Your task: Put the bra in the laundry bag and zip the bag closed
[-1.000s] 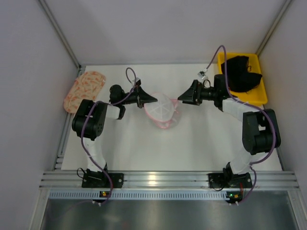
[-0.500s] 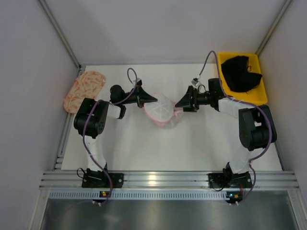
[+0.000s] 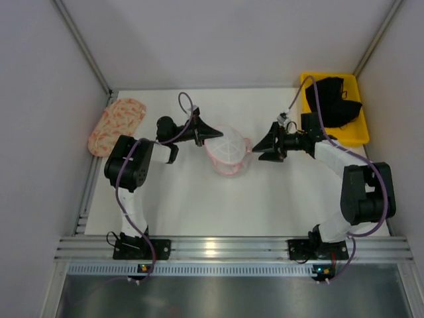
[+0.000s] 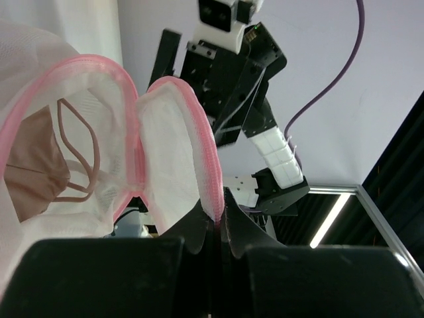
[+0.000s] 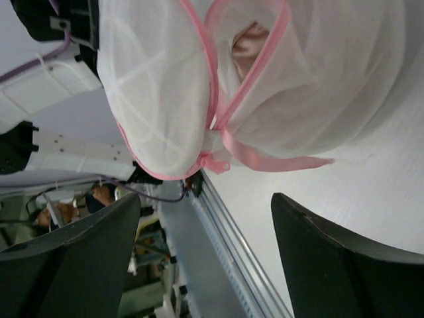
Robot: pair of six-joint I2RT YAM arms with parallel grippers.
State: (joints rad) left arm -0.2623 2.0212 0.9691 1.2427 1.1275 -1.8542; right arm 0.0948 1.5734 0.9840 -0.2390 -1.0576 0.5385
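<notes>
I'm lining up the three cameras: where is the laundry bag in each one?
Top external: laundry bag at the centre of the picture.
Left wrist: fills the left half, rim pinched in the left gripper.
Right wrist: spans the top.
Shared landmark: its pink zip rim.

The laundry bag [image 3: 227, 154] rests mid-tabletop [image 3: 199, 199], the bra [image 4: 33, 179] inside it. At its left rim is the left end effector [image 3: 217, 136]. To its right, apart, stands the right end effector [image 3: 258, 150]. At the far right a bin [image 3: 358, 136] holds a garment [image 3: 331, 99]. At the far left lies a fabric piece [image 3: 116, 124].
</notes>
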